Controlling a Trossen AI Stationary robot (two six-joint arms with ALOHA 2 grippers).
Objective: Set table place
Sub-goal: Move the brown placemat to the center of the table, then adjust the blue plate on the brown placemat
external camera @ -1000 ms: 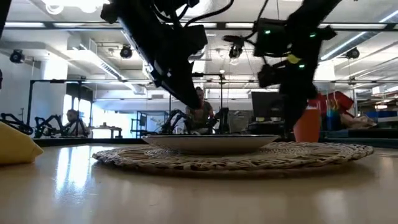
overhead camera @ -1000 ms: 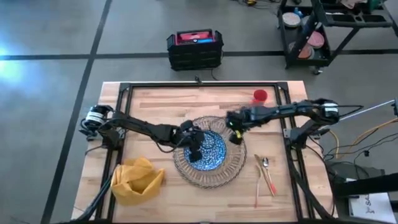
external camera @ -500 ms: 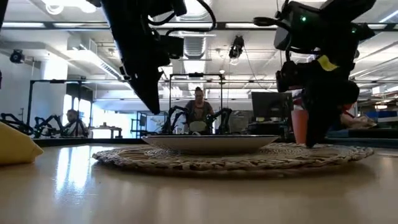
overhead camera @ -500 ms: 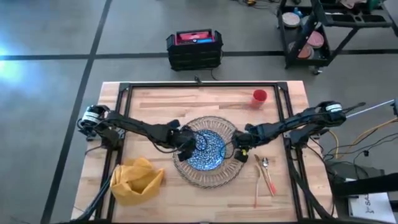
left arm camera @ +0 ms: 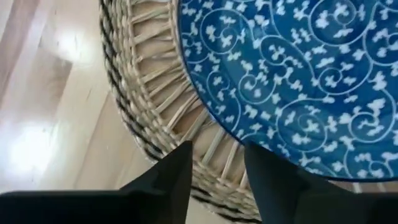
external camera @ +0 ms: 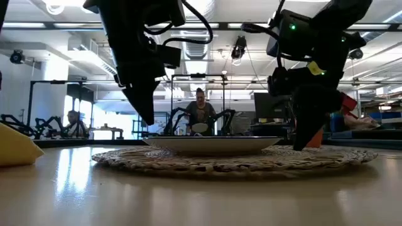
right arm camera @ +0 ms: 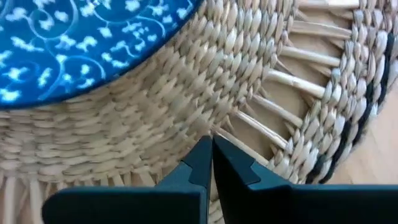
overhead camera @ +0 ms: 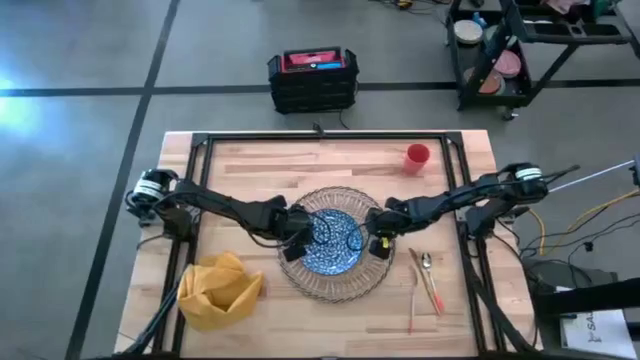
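We find the left claw (left arm camera: 214, 180) low over the left edge of the woven placemat (overhead camera: 335, 280), fingers narrowly parted and empty. The right claw (right arm camera: 211, 163) sits over the mat's right edge, fingers closed together on nothing. The blue-patterned plate (overhead camera: 333, 240) lies centred on the mat. In our judgement both claws should press evenly without tilting the plate. The yellow napkin (overhead camera: 218, 288), red cup (overhead camera: 417, 157) and orange-handled cutlery (overhead camera: 428, 285) lie apart on the surface (overhead camera: 330, 160). No writing is legible.
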